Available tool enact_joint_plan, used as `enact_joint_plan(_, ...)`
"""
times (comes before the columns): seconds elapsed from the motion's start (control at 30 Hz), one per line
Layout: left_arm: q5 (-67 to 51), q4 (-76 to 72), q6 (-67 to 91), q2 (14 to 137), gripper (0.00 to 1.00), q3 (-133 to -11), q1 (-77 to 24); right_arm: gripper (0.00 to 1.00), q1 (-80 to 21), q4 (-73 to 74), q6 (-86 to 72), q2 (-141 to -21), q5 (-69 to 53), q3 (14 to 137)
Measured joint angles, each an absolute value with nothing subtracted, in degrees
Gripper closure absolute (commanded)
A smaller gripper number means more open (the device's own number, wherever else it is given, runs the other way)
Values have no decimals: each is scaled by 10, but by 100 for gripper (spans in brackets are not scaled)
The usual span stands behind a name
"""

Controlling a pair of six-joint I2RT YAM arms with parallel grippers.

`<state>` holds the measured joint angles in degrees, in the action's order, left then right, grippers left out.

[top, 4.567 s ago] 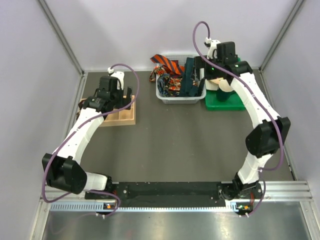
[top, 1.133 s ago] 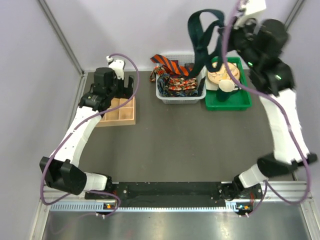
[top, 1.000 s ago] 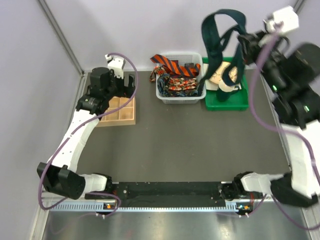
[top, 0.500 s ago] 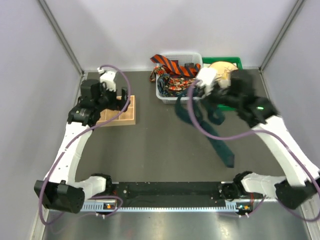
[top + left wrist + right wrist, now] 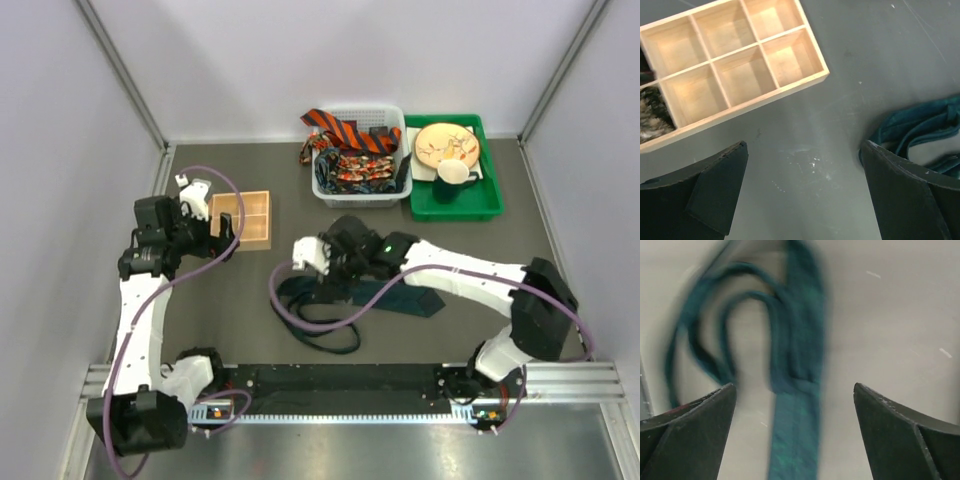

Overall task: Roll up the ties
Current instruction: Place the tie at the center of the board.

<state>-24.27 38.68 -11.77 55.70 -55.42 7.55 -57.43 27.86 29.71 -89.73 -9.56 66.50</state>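
The right tool (image 5: 794, 386) has just spread, dropping the teal tie (image 5: 418, 301) tangled on the table (image 5: 300, 200) (lower centre); straighten before rolling. Left tool (image 5: 804, 145) spread, empty.

teal tie (image 5: 800, 340) motion-blurred, wooden box (image 5: 711, 60) cut by edge

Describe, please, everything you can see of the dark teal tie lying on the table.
The teal tie is a long, narrow strip of plain dark cloth, not yet rolled. It lies loose on the grey table, broad end pointing right, thin end curled in floppy loops to the left. The right claw stands open above it, gripping nothing.
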Motion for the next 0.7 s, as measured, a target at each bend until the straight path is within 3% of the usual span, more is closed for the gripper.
enact_joint_plan(0.2,-396,407,-260,596,2,-545,74,3,-416,369,276,-787,-138,666)
enact_joint_plan(0.3,-459,461,-384,608,7,-545,10,6,-315,443,258,-719,-174,664)
enact_joint_plan(0.5,-437,462,-482,594,24,-500,-323,10,-266,540,260,-669,-223,595)
enact_joint_plan(0.7,-364,385,-444,634,32,-452,-575,15,-261,563,262,-738,-221,566)
